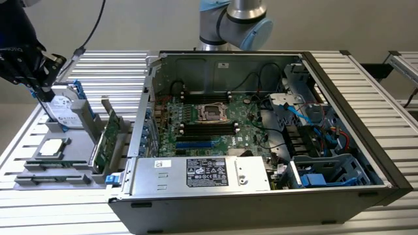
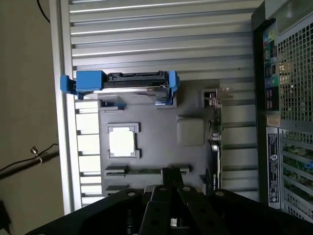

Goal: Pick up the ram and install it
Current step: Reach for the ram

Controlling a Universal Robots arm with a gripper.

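Claw (image 2: 169,173) pinched shut over gray tray (image 2: 156,142) holding processor (image 2: 122,143) and hard drive (image 2: 132,89).

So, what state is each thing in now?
Black gripper: shut, over the grey plastic tray.
Black computer case: open, side panel off.
Silver hard drive in blue caddy: upright in tray.
Green expansion card with metal bracket: on edge in tray.
Silver square processor chip: flat in tray.
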